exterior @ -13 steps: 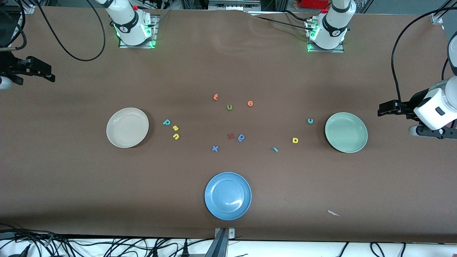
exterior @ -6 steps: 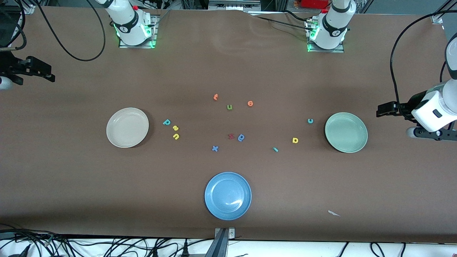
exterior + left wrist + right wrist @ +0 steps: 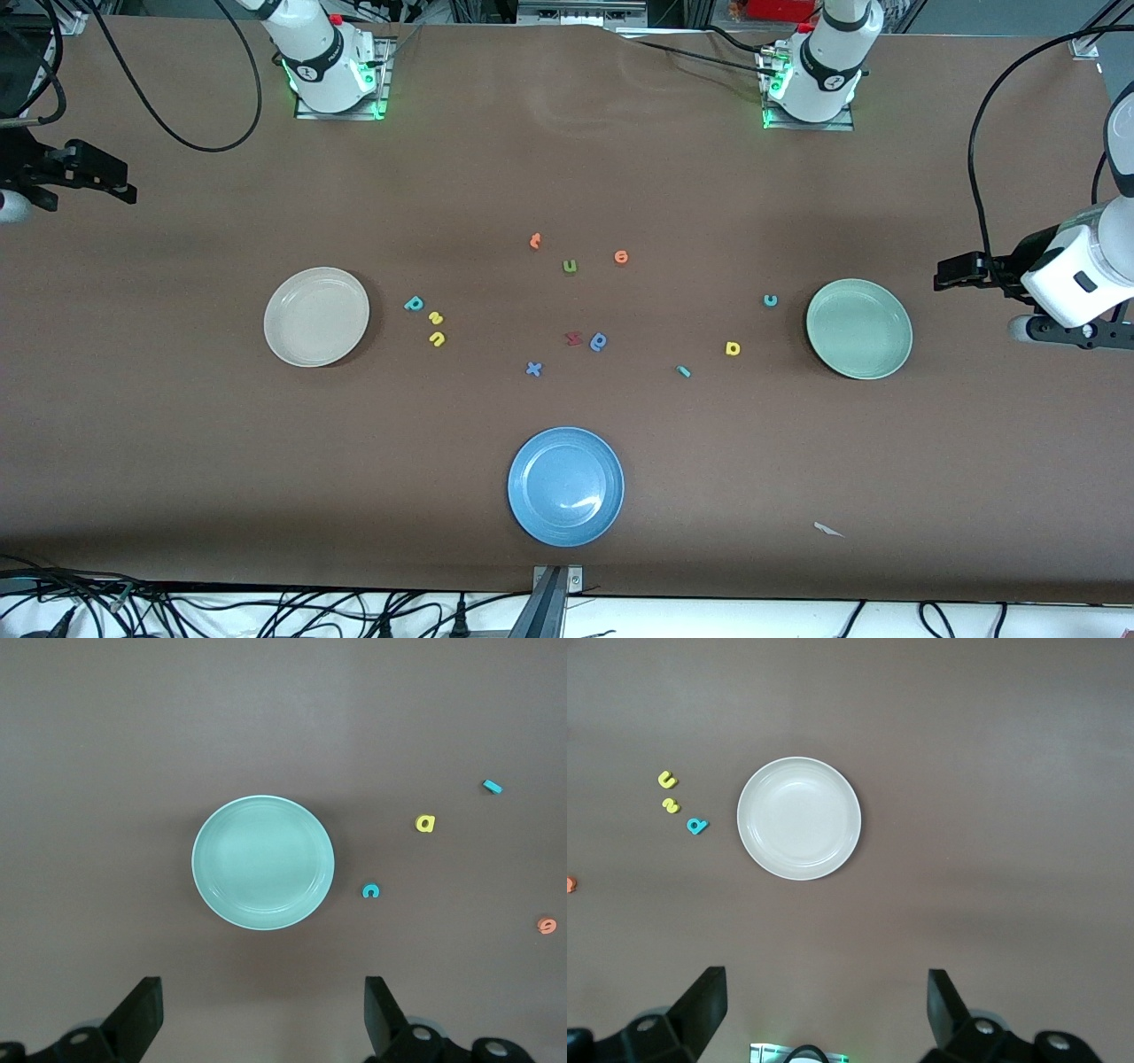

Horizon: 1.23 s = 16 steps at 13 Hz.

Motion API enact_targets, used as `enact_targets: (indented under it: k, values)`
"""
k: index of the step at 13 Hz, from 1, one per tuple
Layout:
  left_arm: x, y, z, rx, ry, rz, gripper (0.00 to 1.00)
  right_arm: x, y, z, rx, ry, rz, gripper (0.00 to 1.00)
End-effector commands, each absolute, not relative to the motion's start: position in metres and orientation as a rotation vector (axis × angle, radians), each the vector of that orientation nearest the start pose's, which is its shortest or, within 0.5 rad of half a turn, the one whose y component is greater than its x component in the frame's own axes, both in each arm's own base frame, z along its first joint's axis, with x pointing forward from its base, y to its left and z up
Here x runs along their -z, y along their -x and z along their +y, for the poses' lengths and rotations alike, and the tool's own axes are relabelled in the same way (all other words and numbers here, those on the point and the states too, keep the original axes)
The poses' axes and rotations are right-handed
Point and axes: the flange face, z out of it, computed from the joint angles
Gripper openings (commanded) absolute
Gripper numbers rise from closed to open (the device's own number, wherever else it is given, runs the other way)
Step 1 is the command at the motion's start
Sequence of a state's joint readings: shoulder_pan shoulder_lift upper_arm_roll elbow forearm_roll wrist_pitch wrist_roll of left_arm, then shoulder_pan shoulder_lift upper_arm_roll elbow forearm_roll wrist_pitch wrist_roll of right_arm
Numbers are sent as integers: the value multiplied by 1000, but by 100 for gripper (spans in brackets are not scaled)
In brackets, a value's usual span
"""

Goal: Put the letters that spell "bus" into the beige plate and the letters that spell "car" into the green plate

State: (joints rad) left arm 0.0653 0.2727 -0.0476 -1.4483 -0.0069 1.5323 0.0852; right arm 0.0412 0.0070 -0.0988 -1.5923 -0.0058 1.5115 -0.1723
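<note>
- So far nothing is sorted: the round cream-beige plate (image 3: 316,316) and the round pale-green plate (image 3: 858,329) both sit bare on the brown tabletop (image 3: 177,443).
- Left-centre of the front view, beside the beige plate, lie the teal foam b (image 3: 414,304), yellow foam s (image 3: 435,318) and yellow foam u (image 3: 437,338).
- By the green plate lie the light-teal foam c (image 3: 771,300), yellow foam a (image 3: 733,348) and small teal foam r (image 3: 683,371).
- The front and wrist views show the fingers: the left hand (image 3: 262,1014) and the right hand (image 3: 827,1005) hang spread and empty, each high over its plate.

Three plates (image 3: 316,316) (beige, green, blue), twelve foam letters (image 3: 598,341), two arms (image 3: 828,53), one paper scrap (image 3: 828,530).
</note>
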Motion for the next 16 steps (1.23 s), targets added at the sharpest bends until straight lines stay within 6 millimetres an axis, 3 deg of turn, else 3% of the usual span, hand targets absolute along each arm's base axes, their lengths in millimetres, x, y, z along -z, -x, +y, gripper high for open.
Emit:
enact_targets:
  k: [1, 4, 8, 9, 16]
  values:
    - [-518, -621, 14, -298, 3184, 118, 100, -607, -548, -34, -146, 3138, -154, 100]
    - [-511, -620, 9, -323, 3183, 118, 100, -609, -548, -34, -138, 3135, -154, 100]
    - [-475, -621, -9, -404, 3266, 16, 100, -610, -550, -31, -121, 3137, -161, 100]
    - [-465, -621, -23, -404, 3257, -2, 100, -608, -551, -32, -121, 3135, -168, 100]
    - [-351, -597, -80, -351, 3204, -214, 100, -573, -573, -19, -170, 3113, -207, 100]
